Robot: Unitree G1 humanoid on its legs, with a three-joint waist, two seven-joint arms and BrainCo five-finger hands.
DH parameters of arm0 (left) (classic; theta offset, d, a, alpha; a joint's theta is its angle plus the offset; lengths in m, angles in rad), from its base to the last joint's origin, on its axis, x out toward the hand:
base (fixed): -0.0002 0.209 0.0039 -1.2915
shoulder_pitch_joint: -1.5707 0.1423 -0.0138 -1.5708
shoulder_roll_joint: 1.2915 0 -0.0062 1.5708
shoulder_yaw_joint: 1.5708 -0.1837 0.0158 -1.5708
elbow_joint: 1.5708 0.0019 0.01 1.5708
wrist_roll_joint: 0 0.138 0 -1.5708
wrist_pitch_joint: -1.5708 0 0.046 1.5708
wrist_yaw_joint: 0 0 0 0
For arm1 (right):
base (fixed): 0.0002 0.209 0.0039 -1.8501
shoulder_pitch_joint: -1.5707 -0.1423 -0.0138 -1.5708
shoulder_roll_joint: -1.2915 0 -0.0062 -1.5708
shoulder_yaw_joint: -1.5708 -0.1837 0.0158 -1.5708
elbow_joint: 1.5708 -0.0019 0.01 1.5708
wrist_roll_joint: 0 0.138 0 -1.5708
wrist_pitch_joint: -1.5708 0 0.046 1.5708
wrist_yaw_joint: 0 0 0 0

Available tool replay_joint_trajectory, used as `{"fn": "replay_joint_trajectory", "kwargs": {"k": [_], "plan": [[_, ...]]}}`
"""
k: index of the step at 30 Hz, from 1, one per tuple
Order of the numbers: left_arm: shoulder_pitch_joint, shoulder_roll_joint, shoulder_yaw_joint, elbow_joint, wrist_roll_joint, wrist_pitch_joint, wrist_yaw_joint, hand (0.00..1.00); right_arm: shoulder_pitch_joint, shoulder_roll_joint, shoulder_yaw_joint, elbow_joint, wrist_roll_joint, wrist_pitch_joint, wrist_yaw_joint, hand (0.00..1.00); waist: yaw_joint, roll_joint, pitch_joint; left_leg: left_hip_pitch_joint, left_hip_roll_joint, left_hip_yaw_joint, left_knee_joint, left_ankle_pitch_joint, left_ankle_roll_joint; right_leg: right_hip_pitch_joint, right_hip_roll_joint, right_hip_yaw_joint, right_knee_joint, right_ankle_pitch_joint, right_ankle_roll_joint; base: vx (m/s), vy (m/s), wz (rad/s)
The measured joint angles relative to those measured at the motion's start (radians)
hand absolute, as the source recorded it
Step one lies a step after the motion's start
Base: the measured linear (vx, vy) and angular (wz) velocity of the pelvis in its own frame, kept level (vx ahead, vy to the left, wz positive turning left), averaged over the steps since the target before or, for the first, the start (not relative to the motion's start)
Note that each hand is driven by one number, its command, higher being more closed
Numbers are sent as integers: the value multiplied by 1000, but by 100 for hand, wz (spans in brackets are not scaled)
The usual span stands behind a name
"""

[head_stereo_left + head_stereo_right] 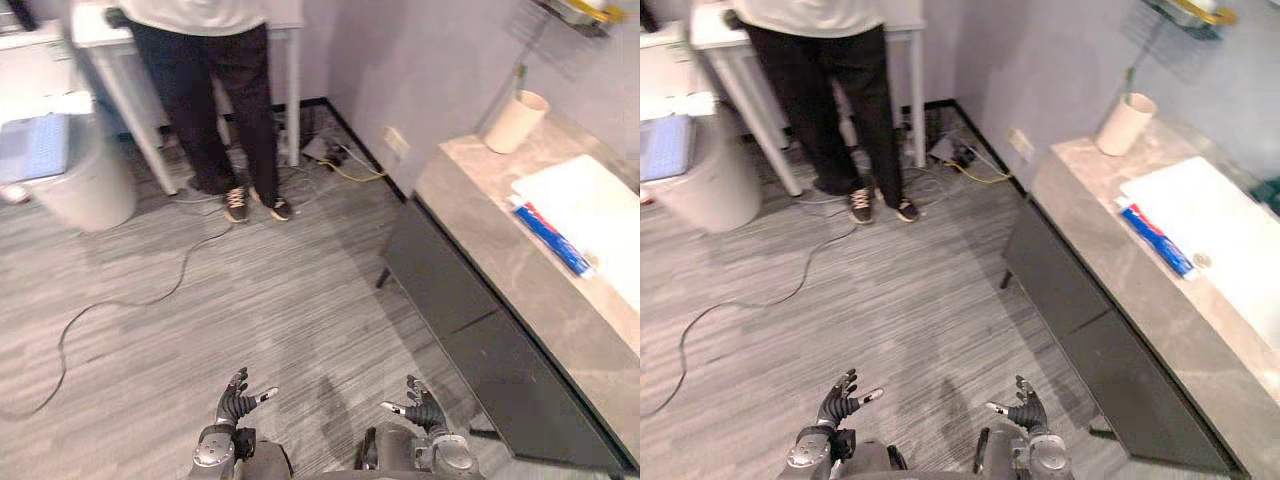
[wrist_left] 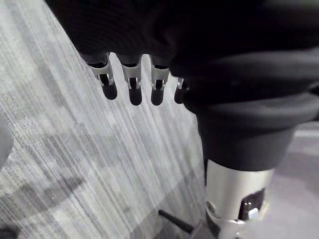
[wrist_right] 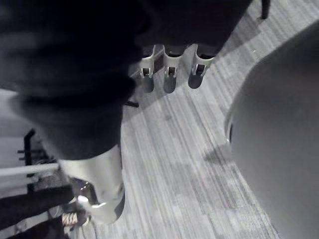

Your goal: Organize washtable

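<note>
Left eye view, washtable [image 1: 480, 200]: grey marbled top running along the right-hand wall, with a dark cabinet front [image 1: 450, 290] below it.
Toothpaste tube [image 1: 552, 238]: blue, red and white, lying flat on the marbled top just beside the near edge of the basin.
Basin [image 1: 600, 210]: white and rectangular, on the top towards the wall.
Cup [image 1: 515, 120]: beige, upright at the far end of the top, with a green-handled item standing in it; well apart from the tube.
Wall shelf [image 1: 572, 12]: above the cup; what it carries is too small to tell.
Left hand [image 1: 236, 403]: low in the view over the floor [image 1: 250, 300], fingers loosely spread, holding nothing; its wrist view shows straight fingers [image 2: 135, 84] above the grey striped boards.
Right hand [image 1: 422, 408]: beside the left one, fingers likewise relaxed and empty.
2 hands and washtable: well apart.
Person [image 1: 215, 100]: standing at the far side in black trousers and dark sneakers, before a white table [image 1: 100, 25].
Bin [image 1: 85, 180]: pale and round, to the left of the person.
</note>
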Motion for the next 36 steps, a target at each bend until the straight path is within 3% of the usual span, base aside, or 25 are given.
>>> {"fn": "replay_joint_trajectory", "kwargs": {"k": [1, 2, 3, 5, 7, 10, 14, 15, 16, 21, 24, 26, 29, 30, 31, 32, 34, 36], "plan": [[2, -3, -2, 1, 0, -1, -1, 0, 0, -9, -1, 0, -2, -3, -2, 0, -3, 11, -5, -1, 13, -9, 7, 10, -16, 6, 13, 5, -15, -12, 3, 428, -208, -60], [-4, -18, -5, 1, 1, -4, -3, 0, -3, -29, -3, 3, -3, -11, 0, 0, -9, 41, -4, -29, 58, -43, 107, 35, -58, 36, 68, 23, -68, -19, -2, 337, -197, -49], [-4, -22, -5, 1, 1, -4, -3, 0, -5, -32, -4, 5, -2, -12, 0, 0, -11, 49, -2, -49, 84, -55, 178, 54, -79, 58, 91, 33, -90, -20, -7, 214, -130, -52], [4, -33, -5, 11, 1, -3, -7, 0, -2, -36, -12, 19, 0, -11, -2, 0, -6, 48, 4, -101, 140, -132, 394, 116, -88, 150, 141, 69, -151, -29, -23, 241, -103, -66], [9, -44, -5, 12, 0, -3, -16, 0, 3, -42, -20, 24, 10, -10, -4, 0, 2, 33, 10, -138, 135, -194, 505, 67, -81, 230, 160, 125, -188, -37, -33, 246, -76, -81], [1, -45, -4, 11, 0, -6, -21, 0, -6, -43, -44, 28, 35, -11, -5, 0, 6, 20, 15, -268, 64, -280, 427, 33, -57, 269, 166, 233, -217, -34, -29, 209, 27, -100], [2, -45, -3, 11, 0, -9, -19, 0, 0, -43, -70, 30, 35, -9, -6, 0, 27, 17, 21, -296, -73, -497, 83, 36, -60, 281, 159, 388, -218, -36, 12, 171, 177, -123], [6, -47, -4, 13, 0, -9, -19, 0, 1, -44, -69, 30, 35, -9, -6, 0, 27, 42, 19, -277, -95, -577, -39, 56, -75, 278, 166, 438, -206, -46, 32, 127, 249, -137], [8, -48, -3, 24, -1, -10, -19, 0, 2, -43, -69, 33, 35, -9, -7, 0, 31, 42, 20, -248, -111, -586, -48, 124, -36, 275, 171, 494, -186, -61, 56, 139, 267, -133], [11, -38, -1, 28, 1, -11, -16, 0, 35, 4, -61, 10, 34, -8, -4, 0, 29, -11, -7, -191, -144, -426, -49, 46, 28, 236, 121, 623, -106, -122, 142, 178, 243, -85], [17, -30, -2, 26, 0, -10, -14, 0, 7, 20, -58, 8, 32, -8, -4, 0, 30, -16, -13, -149, -140, -324, -35, 14, 68, 154, 83, 543, 72, -160, 198, 180, 142, -90], [18, -25, -6, 30, 0, -9, -8, 0, -1, 30, -57, 9, 26, -7, -3, 0, 27, -14, -12, -106, -143, -292, -43, 13, 71, 122, 48, 443, 155, -163, 207, 198, 60, -58], [9, -21, -9, 31, 0, -10, 1, 0, -4, 33, -41, 18, 0, -8, -2, 0, 26, 4, -4, -42, -131, -286, -103, 11, 75, 110, 20, 304, 161, -195, 171, 186, -3, -25], [-2, -7, -12, 34, 0, -10, 1, 0, -5, 31, -40, 23, -4, -8, -2, 0, 24, 2, -6, -44, -122, -289, -105, 11, 73, 92, 32, 300, 104, -182, 159, 224, -85, -3], [-4, 11, -14, 42, 0, -10, -1, 0, 0, 26, -41, 28, -5, -9, -2, 0, 26, -19, -16, -43, -134, -294, -104, 10, 68, 88, 33, 306, 23, -115, 130, 240, -108, -1], [-9, 6, -12, 59, 0, -7, -1, 0, 0, 14, -44, 41, -5, -9, -3, 0, 25, -11, -22, -37, -129, -306, -104, 4, 57, 98, 38, 304, 18, -115, 128, 240, -100, -7], [3, -38, -8, 74, 0, -8, -1, 0, 11, -22, -64, 66, 0, -7, -3, 0, 25, 33, -42, -30, -103, -312, -102, 12, 41, 134, 63, 303, -30, -111, 121, 250, -101, -12], [2, -59, -7, 78, 0, -7, -2, 0, 11, -27, -72, 66, 0, -7, -4, 0, 22, 49, -40, -39, -87, -315, -32, 18, 31, 179, 75, 301, -72, -110, 120, 202, -85, -3]]}}
